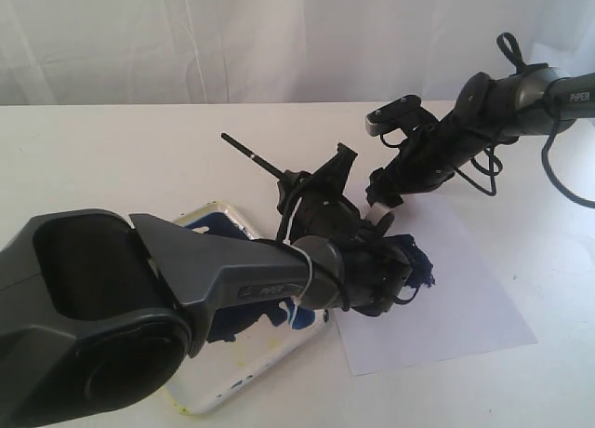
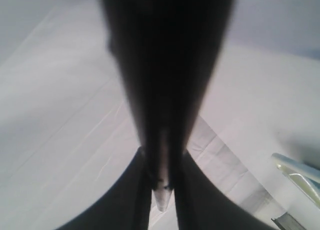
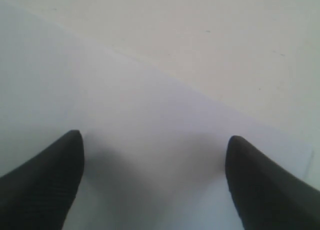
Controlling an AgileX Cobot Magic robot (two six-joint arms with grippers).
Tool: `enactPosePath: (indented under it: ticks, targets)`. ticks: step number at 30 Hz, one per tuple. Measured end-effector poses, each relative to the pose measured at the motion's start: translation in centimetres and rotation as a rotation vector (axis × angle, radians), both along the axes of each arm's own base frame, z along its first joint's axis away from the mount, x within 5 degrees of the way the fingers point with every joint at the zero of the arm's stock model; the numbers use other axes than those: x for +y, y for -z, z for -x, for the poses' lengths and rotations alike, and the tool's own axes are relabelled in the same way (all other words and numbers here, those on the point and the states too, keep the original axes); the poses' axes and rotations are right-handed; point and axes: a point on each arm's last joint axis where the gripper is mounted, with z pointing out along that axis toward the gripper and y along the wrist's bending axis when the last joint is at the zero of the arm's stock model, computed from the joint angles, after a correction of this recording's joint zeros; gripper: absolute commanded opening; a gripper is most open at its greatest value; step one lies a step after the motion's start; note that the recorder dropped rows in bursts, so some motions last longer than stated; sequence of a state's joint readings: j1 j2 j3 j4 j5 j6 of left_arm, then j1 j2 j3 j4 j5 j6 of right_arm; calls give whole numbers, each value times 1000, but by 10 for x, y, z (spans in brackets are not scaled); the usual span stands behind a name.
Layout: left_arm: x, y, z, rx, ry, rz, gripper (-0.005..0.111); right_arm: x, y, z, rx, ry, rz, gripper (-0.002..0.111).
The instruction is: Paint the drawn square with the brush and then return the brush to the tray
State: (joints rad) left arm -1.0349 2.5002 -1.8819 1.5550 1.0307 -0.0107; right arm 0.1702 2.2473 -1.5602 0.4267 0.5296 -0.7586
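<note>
The left claw (image 2: 162,162) is clamped on the brush (image 1: 251,153); its handle juts upper left, tip hidden. The left arm (image 1: 139,288) covers most of the tray (image 1: 223,391), lower left, and the blue-smeared square (image 1: 423,260), centre. The right claw (image 3: 155,137) gapes empty over paper (image 3: 150,90).

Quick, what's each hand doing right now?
Left hand: closed on the brush.
Right hand: open, holding nothing, above the white paper.

Robot lab setup: plain white table (image 1: 102,158), white curtain backdrop (image 1: 232,37) (staged, studio-like).
</note>
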Motion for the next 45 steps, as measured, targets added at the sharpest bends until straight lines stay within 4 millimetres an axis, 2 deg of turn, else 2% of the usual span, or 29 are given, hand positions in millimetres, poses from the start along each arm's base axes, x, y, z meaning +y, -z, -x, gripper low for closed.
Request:
enactPosePath:
  ticks: [24,37,45]
  targets:
    - [11,-2,-13,-4,-13,-82,0,0,0,0,2,-1,0,73]
    - [-2,0,-10,7,96,-55,0,0,0,0,2,-1,0,73]
    - [10,0,-23,6,57,-45,0,0,0,-1,0,21,-14,73]
